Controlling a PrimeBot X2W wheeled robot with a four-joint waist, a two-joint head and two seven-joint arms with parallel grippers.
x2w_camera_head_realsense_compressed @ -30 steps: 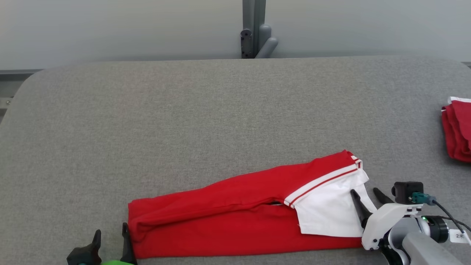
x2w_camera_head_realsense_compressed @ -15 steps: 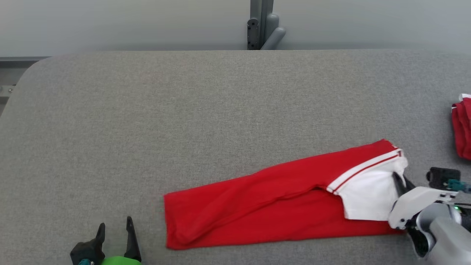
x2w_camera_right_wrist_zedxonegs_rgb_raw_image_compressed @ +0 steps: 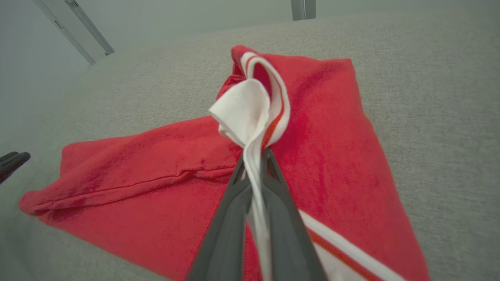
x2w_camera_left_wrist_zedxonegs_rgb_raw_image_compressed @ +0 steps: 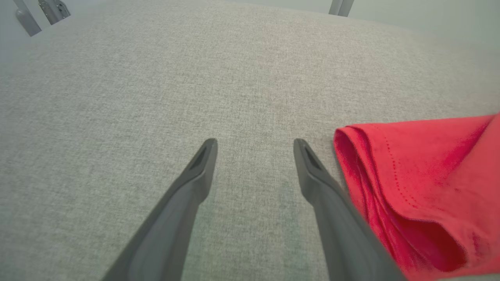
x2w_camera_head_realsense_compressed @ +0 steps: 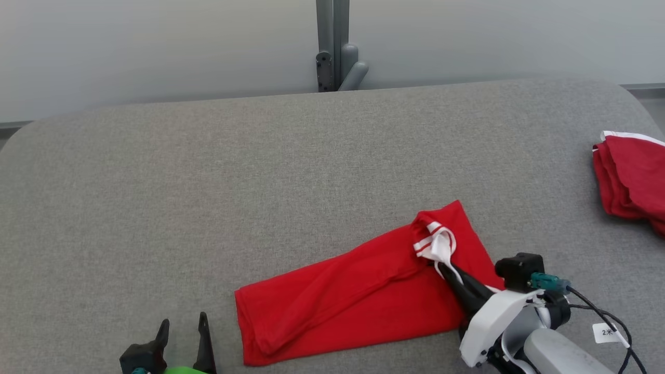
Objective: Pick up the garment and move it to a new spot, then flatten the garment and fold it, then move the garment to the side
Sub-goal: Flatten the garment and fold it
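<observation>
Right claw (x2w_camera_right_wrist_zedxonegs_rgb_raw_image_compressed: 256, 158) clenched on the white striped end of the long red knit garment (x2w_camera_head_realsense_compressed: 343, 301), which lies low and right of centre on the grey fabric worktop (x2w_camera_head_realsense_compressed: 208, 182). Judgement: carry that end over low and slowly so the layers stay aligned. Right forearm enters from lower right, fingers angled up-left. Left claw (x2w_camera_head_realsense_compressed: 183, 321) released, just beside the garment's left end.

Red cloth garment with white striped trim (x2w_camera_head_realsense_compressed: 353, 296): looked a soft, matt knit, faintly fuzzy.
Grey fabric table top (x2w_camera_head_realsense_compressed: 208, 182): was coarse woven cloth, matt and flecked.
Left gripper (x2w_camera_left_wrist_zedxonegs_rgb_raw_image_compressed: 254, 142): fingers were smooth, matt dark plastic.
Right gripper (x2w_camera_right_wrist_zedxonegs_rgb_raw_image_compressed: 256, 156): same matt dark plastic.
White wrist shell (x2w_camera_head_realsense_compressed: 488, 317): was glossy plastic.
Grey upright post (x2w_camera_head_realsense_compressed: 332, 47): looked like smooth painted metal with a dull sheen.
Folded red cloth pile (x2w_camera_head_realsense_compressed: 631, 176): was matt knit too.
</observation>
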